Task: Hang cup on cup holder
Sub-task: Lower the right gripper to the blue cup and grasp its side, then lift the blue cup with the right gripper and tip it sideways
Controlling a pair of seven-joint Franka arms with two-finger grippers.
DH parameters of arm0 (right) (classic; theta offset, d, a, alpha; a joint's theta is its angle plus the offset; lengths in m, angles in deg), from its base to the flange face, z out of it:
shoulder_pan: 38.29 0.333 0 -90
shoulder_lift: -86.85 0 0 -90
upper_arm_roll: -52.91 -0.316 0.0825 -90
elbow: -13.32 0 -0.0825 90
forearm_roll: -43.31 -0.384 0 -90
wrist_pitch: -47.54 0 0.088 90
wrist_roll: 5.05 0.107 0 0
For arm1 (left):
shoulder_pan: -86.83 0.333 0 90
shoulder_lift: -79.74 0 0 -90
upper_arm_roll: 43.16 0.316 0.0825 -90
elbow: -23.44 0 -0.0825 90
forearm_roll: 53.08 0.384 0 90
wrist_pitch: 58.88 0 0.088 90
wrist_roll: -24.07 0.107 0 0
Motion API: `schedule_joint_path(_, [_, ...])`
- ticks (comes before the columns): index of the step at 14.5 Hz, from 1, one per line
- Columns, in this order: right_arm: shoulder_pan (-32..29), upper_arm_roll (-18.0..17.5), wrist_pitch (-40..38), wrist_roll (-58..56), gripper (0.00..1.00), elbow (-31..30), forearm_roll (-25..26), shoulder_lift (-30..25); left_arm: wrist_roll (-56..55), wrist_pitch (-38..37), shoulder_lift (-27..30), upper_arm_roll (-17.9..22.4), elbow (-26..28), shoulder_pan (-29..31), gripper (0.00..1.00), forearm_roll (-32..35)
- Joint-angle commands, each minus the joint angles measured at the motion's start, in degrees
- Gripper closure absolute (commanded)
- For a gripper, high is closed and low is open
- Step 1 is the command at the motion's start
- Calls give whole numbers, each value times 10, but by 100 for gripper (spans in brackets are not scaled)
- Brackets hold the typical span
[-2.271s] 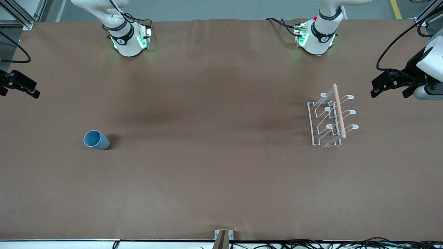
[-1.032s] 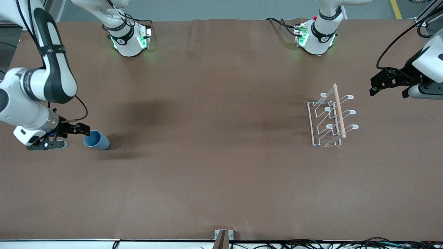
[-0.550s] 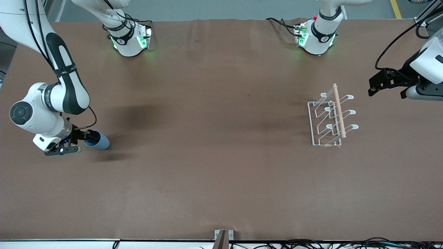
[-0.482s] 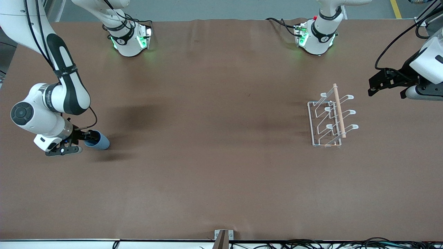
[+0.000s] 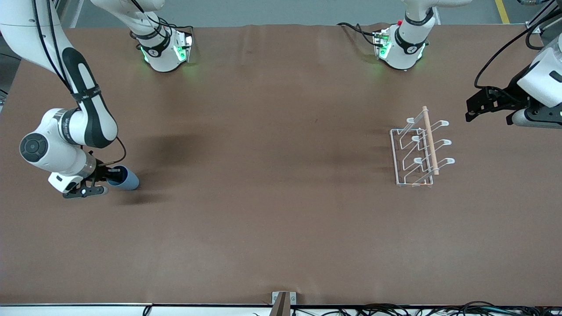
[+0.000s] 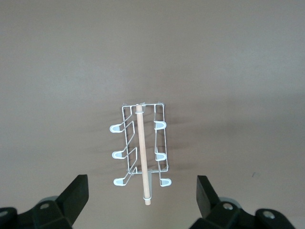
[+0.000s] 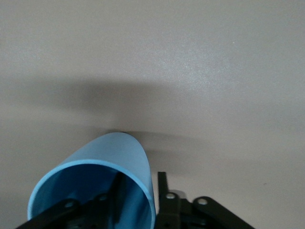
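The light-blue cup (image 5: 128, 179) lies on its side toward the right arm's end of the table, its mouth facing that end. My right gripper (image 5: 109, 174) is closing at the cup's mouth. In the right wrist view the cup (image 7: 114, 157) has one finger inside it and the other finger outside, with the wall between them; the gripper (image 7: 140, 177) does not clamp it. The white wire cup holder (image 5: 415, 151) with its wooden rod stands toward the left arm's end. My left gripper (image 5: 469, 109) is open and empty, in the air beside the holder (image 6: 140, 143), and waits (image 6: 141, 183).
The brown table cover (image 5: 272, 175) is bare between the cup and the holder. The arm bases (image 5: 164, 48) stand along the table's edge farthest from the front camera. Cables lie along the nearest edge (image 5: 395, 307).
My right arm has come in from the table's end to the cup, and one finger has slid into its mouth. The cup has stayed in place. The left gripper has barely drifted.
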Motion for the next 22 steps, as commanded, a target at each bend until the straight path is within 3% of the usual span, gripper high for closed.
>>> schedule_joint_path(1, [-7, -6, -7, 3, 100, 4, -2, -5, -1, -7, -6, -2, -6, -2, 0, 10])
schedule_joint_path(4, [-3, -6, -94, -3, 100, 56, -2, -20, -1, -7, -6, -2, -6, -3, 0, 10])
schedule_joint_path(6, [5, -12, -207, 11, 99, 130, -9, -25, -1, -7, -6, -2, -6, -3, 0, 10])
schedule_joint_path(8, [18, -12, -298, 31, 100, 183, -84, -35, -1, -7, -6, -2, -6, -3, 0, 10])
schedule_joint_path(10, [35, -21, -343, 46, 99, 180, -169, -57, -1, -7, -6, -2, -6, -3, 0, 10])
schedule_joint_path(12, [38, -61, -378, 99, 99, 175, -232, -65, -1, -7, -6, -2, -6, -3, 0, 10])
schedule_joint_path(16, [38, -171, -378, 248, 100, 172, -329, -80, -1, -7, -6, -2, -6, -3, 0, 10])
schedule_joint_path(22, [40, -282, -377, 373, 100, 169, -561, -70, 43, -6, -6, -1, -17, 4, 0, 11])
